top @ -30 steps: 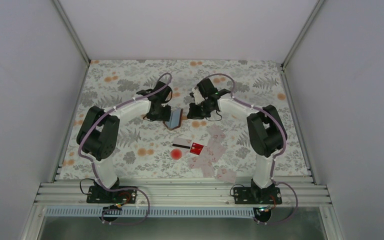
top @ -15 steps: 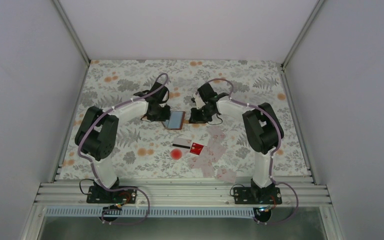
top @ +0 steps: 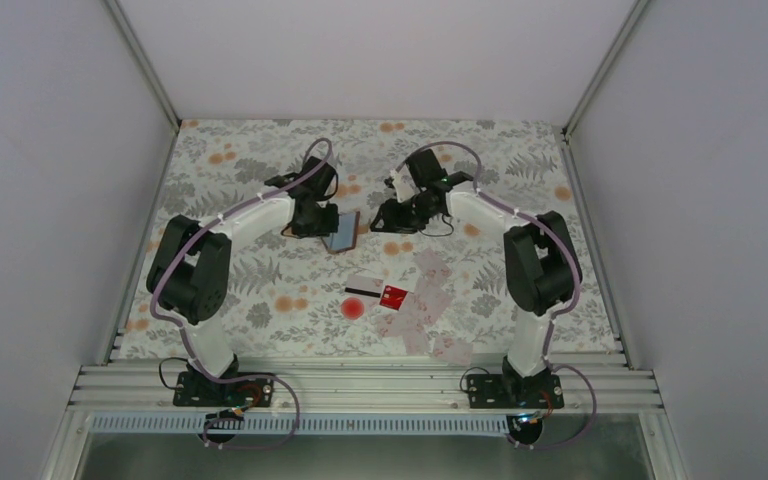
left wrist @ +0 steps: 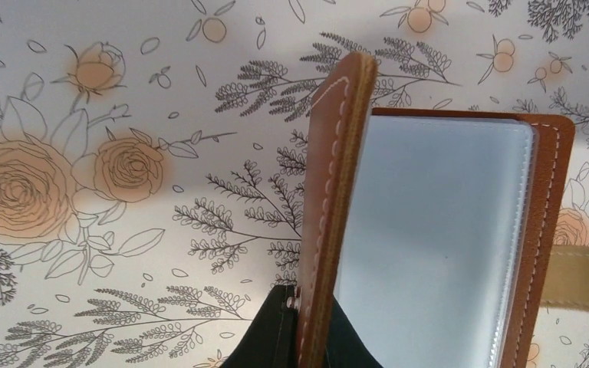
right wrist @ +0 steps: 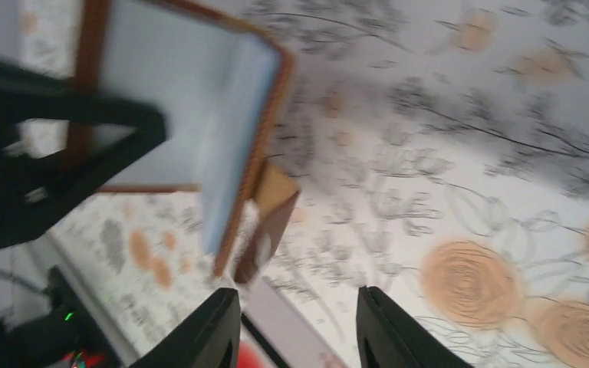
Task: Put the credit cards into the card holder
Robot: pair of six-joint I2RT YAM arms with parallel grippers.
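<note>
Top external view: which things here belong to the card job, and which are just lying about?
Part of the job:
- card holder, gripped by one flap in the left hand
- credit cards, loose on the table, among them the red card
- right hand, open and empty

Just lying about:
- round red spot
- floral table cover

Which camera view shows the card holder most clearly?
The left wrist view: the card holder is close and open, with stitching and pale pocket sharp. Top external shows it tiny; the right wrist view shows it blurred.
</note>
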